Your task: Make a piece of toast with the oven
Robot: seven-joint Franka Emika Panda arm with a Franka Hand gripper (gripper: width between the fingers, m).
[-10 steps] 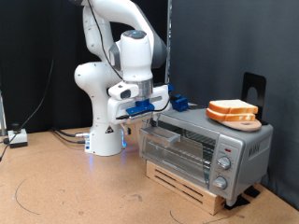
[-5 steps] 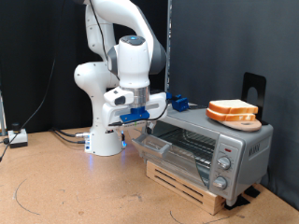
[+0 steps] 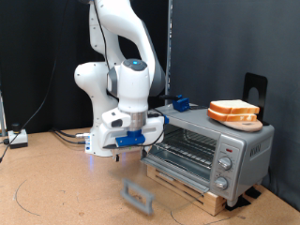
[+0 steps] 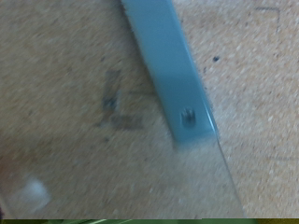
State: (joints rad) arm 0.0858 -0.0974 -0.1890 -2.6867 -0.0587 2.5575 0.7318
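The silver-grey oven stands at the exterior view's right on a wooden pallet. Its glass door is dropped open, with the door handle low and blurred in front; the wire rack shows inside. Two bread slices lie stacked on the oven's top. My gripper, with a blue block on its body, hangs in front of the open oven, above and apart from the handle, with nothing seen between its fingers. The wrist view shows the grey-blue handle bar over the brown table; no fingers show there.
The white robot base stands behind the gripper. Two knobs are on the oven's right panel. A black stand rises behind the oven. A small blue thing sits at the oven's back corner. Cables lie at the left.
The oven door has swung from nearly shut to dropped open, its handle falling low. My gripper has moved down and to the exterior view's left, away from the oven front.
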